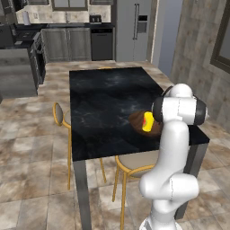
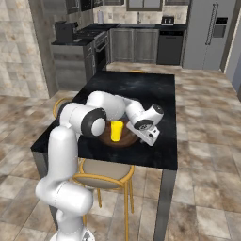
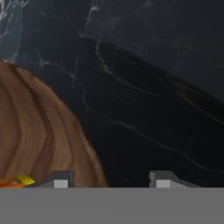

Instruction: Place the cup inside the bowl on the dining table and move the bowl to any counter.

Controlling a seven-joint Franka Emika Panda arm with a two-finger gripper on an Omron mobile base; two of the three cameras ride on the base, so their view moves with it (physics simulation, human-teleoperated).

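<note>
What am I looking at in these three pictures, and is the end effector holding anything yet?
A white robot arm stands at the dining table. Two pictures come from cameras on its base, behind it to the left and right; the third looks along the hand.

On the table sits a wooden bowl with the yellow cup standing upright inside it.

The end effector is low at the bowl's edge: one fingertip over the rim, the other over bare table. Its jaws stand apart, and I cannot tell whether they grip the rim.
</note>
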